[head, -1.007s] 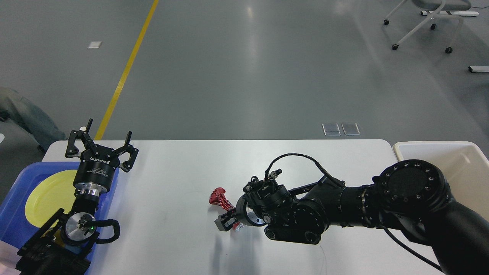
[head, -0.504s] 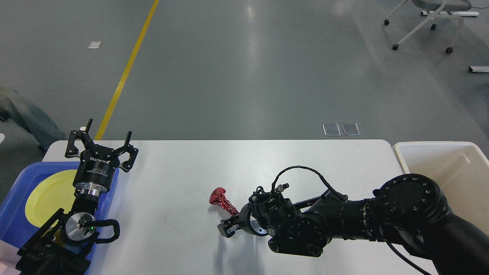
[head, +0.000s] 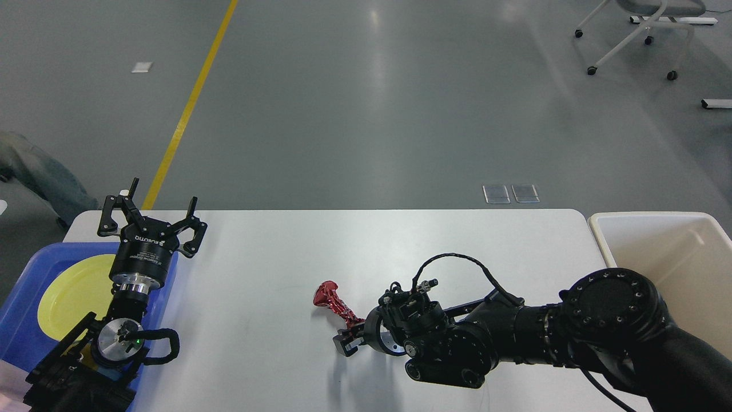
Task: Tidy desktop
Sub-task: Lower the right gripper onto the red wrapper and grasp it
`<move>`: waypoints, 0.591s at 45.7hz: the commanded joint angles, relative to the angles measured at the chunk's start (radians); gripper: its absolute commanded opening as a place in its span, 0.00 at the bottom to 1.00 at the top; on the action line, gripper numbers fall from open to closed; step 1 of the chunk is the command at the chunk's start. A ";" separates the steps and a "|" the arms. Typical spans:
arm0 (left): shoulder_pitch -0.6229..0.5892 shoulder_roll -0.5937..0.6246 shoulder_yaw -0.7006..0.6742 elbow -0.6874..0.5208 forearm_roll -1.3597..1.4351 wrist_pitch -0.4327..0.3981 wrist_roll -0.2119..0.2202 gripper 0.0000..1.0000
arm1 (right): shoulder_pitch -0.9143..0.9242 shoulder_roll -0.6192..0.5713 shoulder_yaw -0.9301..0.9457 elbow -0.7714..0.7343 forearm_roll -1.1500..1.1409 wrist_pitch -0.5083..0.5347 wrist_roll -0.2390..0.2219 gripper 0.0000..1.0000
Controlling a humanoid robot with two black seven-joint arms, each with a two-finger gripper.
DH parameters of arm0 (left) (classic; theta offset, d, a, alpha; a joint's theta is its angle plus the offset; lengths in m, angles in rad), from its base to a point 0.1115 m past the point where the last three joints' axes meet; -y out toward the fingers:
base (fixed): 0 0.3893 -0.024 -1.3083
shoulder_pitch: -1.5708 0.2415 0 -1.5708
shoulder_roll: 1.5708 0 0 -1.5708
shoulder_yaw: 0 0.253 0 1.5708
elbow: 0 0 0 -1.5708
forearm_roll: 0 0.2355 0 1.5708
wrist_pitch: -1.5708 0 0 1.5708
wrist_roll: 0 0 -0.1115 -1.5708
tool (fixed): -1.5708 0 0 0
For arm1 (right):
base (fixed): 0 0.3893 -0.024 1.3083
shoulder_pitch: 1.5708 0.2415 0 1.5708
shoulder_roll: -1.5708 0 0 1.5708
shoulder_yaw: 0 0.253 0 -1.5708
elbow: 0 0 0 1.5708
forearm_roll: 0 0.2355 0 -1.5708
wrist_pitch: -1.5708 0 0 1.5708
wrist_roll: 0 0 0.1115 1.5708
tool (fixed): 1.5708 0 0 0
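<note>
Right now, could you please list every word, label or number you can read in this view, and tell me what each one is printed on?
"ROBOTIQ": white lettering, seen upside down, on the black body of the left gripper.
Smaller white print under it: too small to read.
Nothing readable on the right gripper, the red wrapper or the desktop.

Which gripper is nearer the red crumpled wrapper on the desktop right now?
Right. The right gripper is at the red wrapper's near end, seemingly pinching it. The left gripper hovers open far to the left, by the blue tray.
</note>
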 commanded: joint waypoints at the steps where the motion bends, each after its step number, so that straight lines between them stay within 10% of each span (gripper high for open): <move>1: 0.000 0.000 0.001 0.000 0.000 0.000 0.000 0.99 | 0.000 0.000 -0.003 -0.001 0.000 -0.001 -0.001 0.54; 16: 0.000 0.000 -0.001 0.000 0.000 0.000 0.000 0.99 | -0.002 0.000 -0.004 0.002 0.019 0.001 -0.006 0.00; 27: 0.000 0.000 -0.001 0.000 0.000 0.000 0.000 0.99 | 0.018 0.003 -0.009 -0.001 0.123 0.001 -0.012 0.00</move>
